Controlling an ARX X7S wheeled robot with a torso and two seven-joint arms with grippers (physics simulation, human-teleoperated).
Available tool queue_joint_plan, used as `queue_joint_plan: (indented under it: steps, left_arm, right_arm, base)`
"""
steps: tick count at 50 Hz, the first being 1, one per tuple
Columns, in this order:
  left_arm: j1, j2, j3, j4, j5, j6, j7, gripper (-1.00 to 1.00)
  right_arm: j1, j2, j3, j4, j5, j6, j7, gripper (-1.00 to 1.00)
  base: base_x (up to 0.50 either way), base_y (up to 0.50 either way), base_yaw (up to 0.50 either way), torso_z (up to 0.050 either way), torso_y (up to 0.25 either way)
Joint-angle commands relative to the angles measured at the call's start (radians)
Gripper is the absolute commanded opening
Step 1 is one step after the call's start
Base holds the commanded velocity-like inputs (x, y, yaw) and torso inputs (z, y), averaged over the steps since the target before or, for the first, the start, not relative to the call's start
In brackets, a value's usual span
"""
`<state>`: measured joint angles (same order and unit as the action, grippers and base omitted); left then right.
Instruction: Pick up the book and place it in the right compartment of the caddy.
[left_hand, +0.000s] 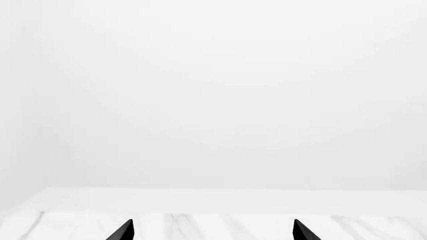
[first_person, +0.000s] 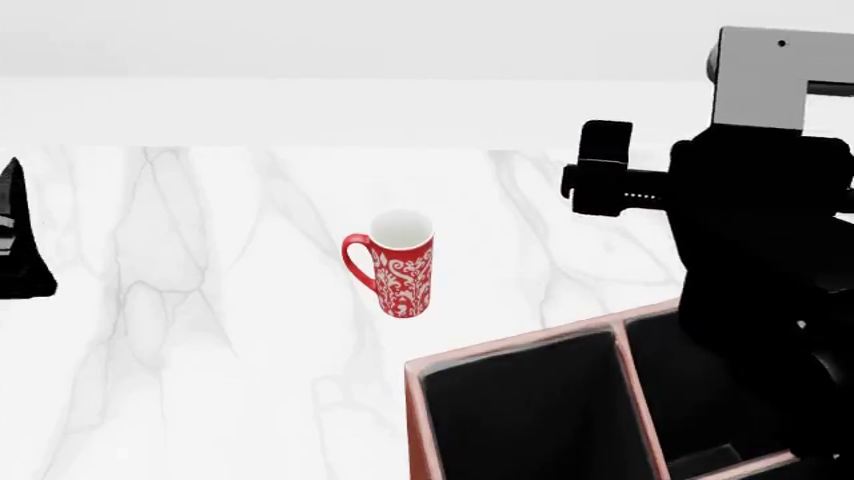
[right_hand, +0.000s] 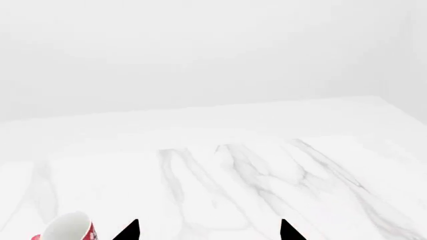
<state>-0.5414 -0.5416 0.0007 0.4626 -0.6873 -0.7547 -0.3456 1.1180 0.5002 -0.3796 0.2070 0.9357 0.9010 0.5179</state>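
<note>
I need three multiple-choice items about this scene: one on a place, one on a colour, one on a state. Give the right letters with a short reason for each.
1. Relative to the caddy, the mug stands:
A. in its left compartment
B. on the table, outside it
C. on its rim

2. The mug's outside is:
A. plain blue
B. plain green
C. red with a white pattern

3. The right gripper is:
A. open, holding nothing
B. shut on the mug
C. shut on a spoon

Answers:
1 B: in the head view the mug stands on marble, apart from the caddy.
2 C: the head view shows that pattern.
3 A: in the right wrist view only table shows between its tips.
</note>
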Motion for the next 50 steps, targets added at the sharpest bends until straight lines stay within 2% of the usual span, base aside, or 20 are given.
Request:
queue_joint_plan:
  steps: [1, 18, 50]
  left_arm:
    - [-0.158, 0.04, 0.124, -0.105, 0.024, -0.007, 0.052, 1.0]
    - [-0.264, 0.087, 0.211, -0.173, 0.061, 0.002, 0.084, 1.0]
    - [-0.322, 0.114, 0.247, -0.208, 0.065, 0.014, 0.103, 1.0]
  right_arm:
    - [-0.003, -0.044, -0.034, -0.024, -0.004, -0.015, -0.021, 1.0]
    - [0.013, -0.078, -0.046, -0.071, 0.018, 0.014, 0.006, 1.0]
    - [0.028, -0.098, -0.05, -0.116, 0.048, 0.031, 0.021, 1.0]
  base:
    - [0.0, 0.0, 0.0, 0.0, 0.0]
    - [0.0, 0.0, 0.0, 0.0, 0.0]
    - [0.0, 0.0, 0.0, 0.0, 0.0]
